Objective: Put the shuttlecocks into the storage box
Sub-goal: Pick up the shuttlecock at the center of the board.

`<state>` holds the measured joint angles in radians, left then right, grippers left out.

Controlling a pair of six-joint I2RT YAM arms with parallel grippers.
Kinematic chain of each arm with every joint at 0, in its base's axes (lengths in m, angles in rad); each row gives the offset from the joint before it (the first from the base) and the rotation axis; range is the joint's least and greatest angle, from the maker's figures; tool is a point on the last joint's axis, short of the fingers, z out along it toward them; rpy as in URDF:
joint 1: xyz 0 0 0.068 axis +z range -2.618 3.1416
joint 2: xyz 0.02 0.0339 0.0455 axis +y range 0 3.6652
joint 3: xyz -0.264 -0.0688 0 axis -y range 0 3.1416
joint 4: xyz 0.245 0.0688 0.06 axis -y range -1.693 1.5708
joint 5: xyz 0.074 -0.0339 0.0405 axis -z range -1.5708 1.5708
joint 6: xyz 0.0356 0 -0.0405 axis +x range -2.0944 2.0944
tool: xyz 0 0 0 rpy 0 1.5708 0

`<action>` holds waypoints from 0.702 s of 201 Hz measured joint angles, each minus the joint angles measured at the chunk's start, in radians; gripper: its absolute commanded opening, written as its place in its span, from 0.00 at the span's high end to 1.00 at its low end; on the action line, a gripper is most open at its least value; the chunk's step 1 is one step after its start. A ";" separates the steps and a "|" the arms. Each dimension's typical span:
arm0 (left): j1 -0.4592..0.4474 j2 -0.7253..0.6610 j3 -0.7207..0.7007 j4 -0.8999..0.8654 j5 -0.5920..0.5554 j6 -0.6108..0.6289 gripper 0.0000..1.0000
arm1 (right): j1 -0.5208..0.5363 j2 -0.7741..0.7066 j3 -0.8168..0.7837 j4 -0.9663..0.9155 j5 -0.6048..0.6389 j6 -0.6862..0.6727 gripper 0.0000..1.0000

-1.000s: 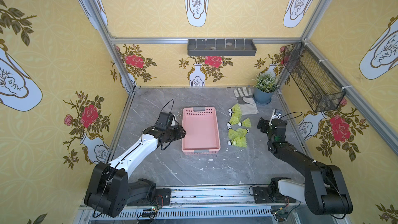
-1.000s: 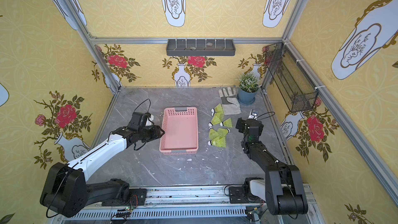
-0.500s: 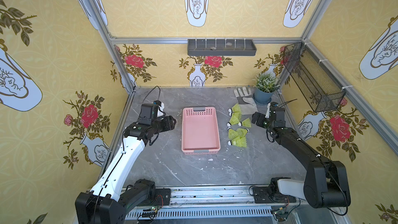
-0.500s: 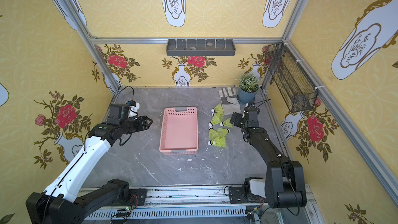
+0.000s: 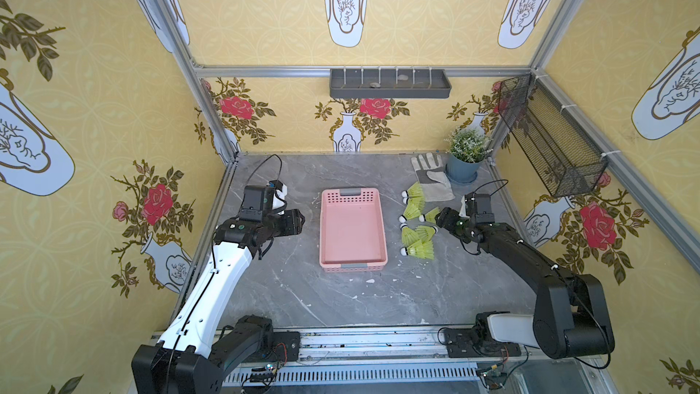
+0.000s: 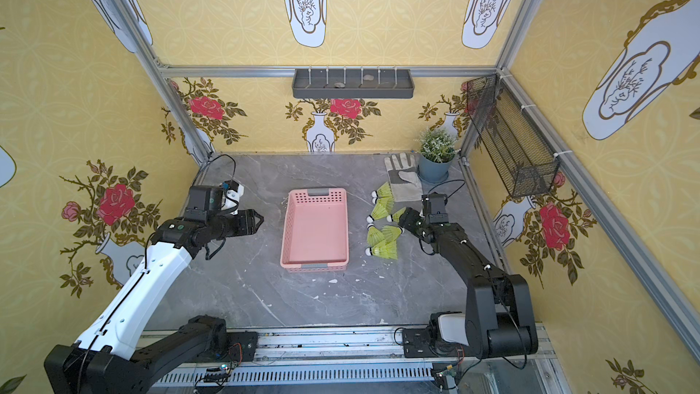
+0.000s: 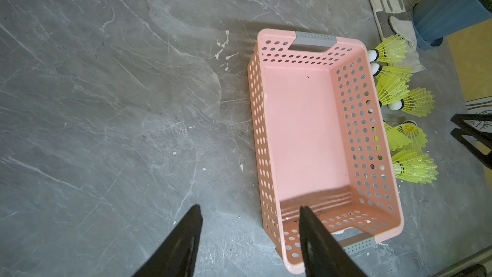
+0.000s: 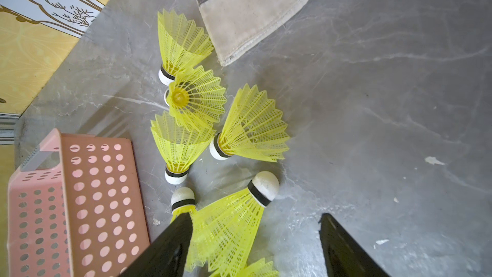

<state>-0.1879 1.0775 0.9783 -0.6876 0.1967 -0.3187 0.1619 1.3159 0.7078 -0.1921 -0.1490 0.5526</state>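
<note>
shuttlecocks (image 5: 411, 236) are all lying in a loose clump on the table (image 5: 341, 297), just beside the pink box (image 5: 350, 195) along its long side, none inside. the nearest shuttlecock (image 8: 231, 225) sits between the right gripper's (image 8: 255, 217) spread jaws, not pinched, with its white tip pointing away, so its long axis runs along the reach. left gripper (image 7: 250, 209) is open and empty, across the box from them. I count seven shuttlecocks for sure, maybe eight under the overlaps, and one box

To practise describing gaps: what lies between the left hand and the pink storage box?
Only bare grey tabletop lies between the left hand and the storage box; both top views show it.
</note>
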 measured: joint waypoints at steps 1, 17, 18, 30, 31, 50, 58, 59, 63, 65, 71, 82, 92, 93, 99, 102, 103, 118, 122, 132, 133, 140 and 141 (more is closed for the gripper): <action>0.000 0.000 0.000 0.000 0.000 0.000 0.39 | 0.000 0.000 0.000 -0.001 0.000 0.000 0.28; 0.005 -0.005 -0.005 0.000 0.000 0.003 0.39 | 0.000 0.002 0.000 -0.022 0.003 -0.005 0.35; 0.005 -0.005 -0.005 0.000 0.000 0.003 0.39 | 0.000 0.002 0.000 -0.023 0.003 -0.006 0.36; 0.007 -0.007 -0.008 0.000 0.000 0.003 0.39 | 0.000 0.006 0.000 -0.037 0.003 -0.012 0.39; 0.007 -0.007 -0.008 0.000 0.000 0.003 0.39 | 0.000 0.007 0.001 -0.039 0.003 -0.013 0.39; 0.012 -0.009 -0.009 0.000 0.003 0.003 0.39 | 0.003 0.013 0.001 -0.074 0.003 -0.016 0.39; 0.014 -0.008 -0.009 0.000 0.004 0.003 0.39 | 0.008 0.014 0.001 -0.088 0.007 -0.020 0.40; 0.014 -0.008 -0.009 0.000 0.005 0.003 0.39 | 0.009 0.014 0.001 -0.090 0.007 -0.021 0.40; 0.015 -0.008 -0.009 0.000 0.007 0.003 0.39 | 0.013 0.014 0.001 -0.097 0.009 -0.022 0.40; 0.016 -0.008 -0.009 0.000 0.007 0.003 0.39 | 0.014 0.014 0.001 -0.098 0.011 -0.021 0.40; 0.018 -0.008 -0.009 0.000 0.007 0.003 0.39 | 0.021 0.014 0.001 -0.109 0.024 -0.021 0.40; 0.019 -0.008 -0.009 0.000 0.010 0.003 0.39 | 0.031 0.014 0.001 -0.126 0.032 -0.019 0.41; 0.020 -0.007 -0.009 0.000 0.011 0.003 0.39 | 0.040 0.023 0.001 -0.132 0.033 -0.019 0.43; 0.020 -0.007 -0.009 0.000 0.011 0.003 0.39 | 0.041 0.025 0.001 -0.133 0.033 -0.019 0.43; 0.021 -0.007 -0.009 0.000 0.013 0.003 0.39 | 0.047 0.035 0.004 -0.142 0.038 -0.019 0.44; 0.022 -0.006 -0.009 0.000 0.014 0.003 0.39 | 0.051 0.041 0.006 -0.148 0.042 -0.019 0.45; 0.021 -0.006 -0.009 0.000 0.014 0.003 0.39 | 0.052 0.043 0.006 -0.150 0.043 -0.018 0.45; 0.023 -0.006 -0.009 0.000 0.014 0.003 0.39 | 0.076 0.078 0.019 -0.161 0.050 -0.018 0.47; 0.024 -0.006 -0.009 0.000 0.014 0.003 0.39 | 0.082 0.086 0.023 -0.164 0.050 -0.018 0.47; 0.024 -0.006 -0.009 0.000 0.014 0.003 0.39 | 0.096 0.105 0.033 -0.170 0.051 -0.018 0.47; 0.024 -0.006 -0.009 0.000 0.014 0.003 0.39 | 0.097 0.106 0.034 -0.171 0.051 -0.018 0.47; 0.025 -0.007 -0.009 0.000 0.014 0.003 0.39 | 0.105 0.117 0.039 -0.172 0.052 -0.018 0.47; 0.025 -0.007 -0.009 0.000 0.014 0.003 0.39 | 0.106 0.119 0.040 -0.172 0.053 -0.018 0.47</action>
<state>-0.1627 1.0702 0.9695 -0.6876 0.2108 -0.3153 0.2680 1.4349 0.7479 -0.3637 -0.0959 0.5343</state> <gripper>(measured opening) 0.607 0.528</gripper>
